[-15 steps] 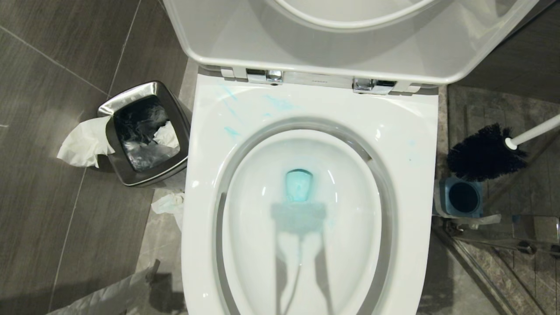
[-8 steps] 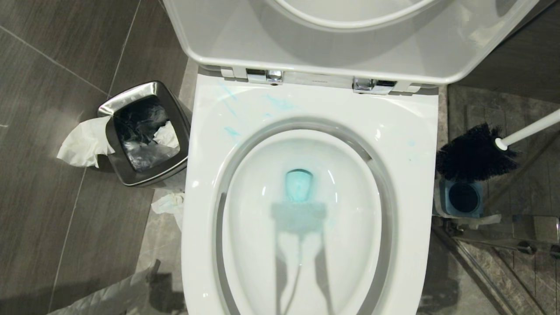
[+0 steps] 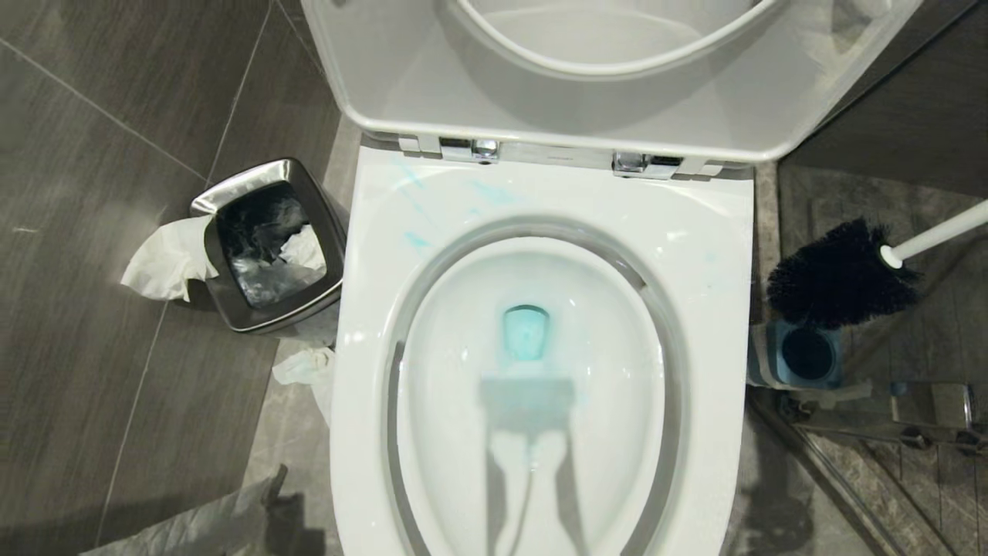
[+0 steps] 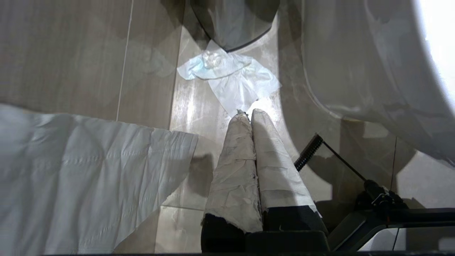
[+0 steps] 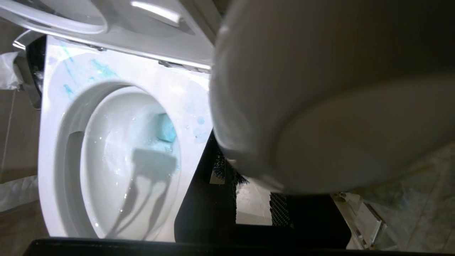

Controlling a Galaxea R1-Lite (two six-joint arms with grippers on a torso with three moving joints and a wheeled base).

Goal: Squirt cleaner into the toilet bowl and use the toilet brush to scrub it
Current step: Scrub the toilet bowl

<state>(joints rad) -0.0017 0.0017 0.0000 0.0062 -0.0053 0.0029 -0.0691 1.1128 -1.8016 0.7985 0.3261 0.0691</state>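
Note:
The white toilet bowl [image 3: 695, 247] fills the middle of the head view, its lid raised. The cleaner shows as teal-tinted water [image 3: 526, 332] at the drain and pale streaks [image 3: 417, 239] on the back left rim. The toilet brush hangs in the air to the right of the bowl. Its black head [image 3: 837, 274] is just above the blue-grey holder [image 3: 803, 355], and its white handle [image 3: 934, 235] runs off the right edge. In the right wrist view the handle's rounded end [image 5: 320, 89] blocks much of the picture, with my right gripper [image 5: 250, 188] shut on it. My left gripper [image 4: 248, 113] is shut, low over the floor beside the toilet.
A square steel bin [image 3: 231, 185] with tissue [image 3: 166, 259] hanging over its edge stands left of the toilet. More crumpled tissue [image 3: 305, 367] lies on the floor by the bowl. A large white sheet [image 4: 81, 167] hangs above the floor near my left gripper. A shower frame [image 3: 888, 432] borders the right.
The brush head has drifted a little left, toward the toilet. The whole head view has shifted slightly, so the camera moved. The left gripper stays put.

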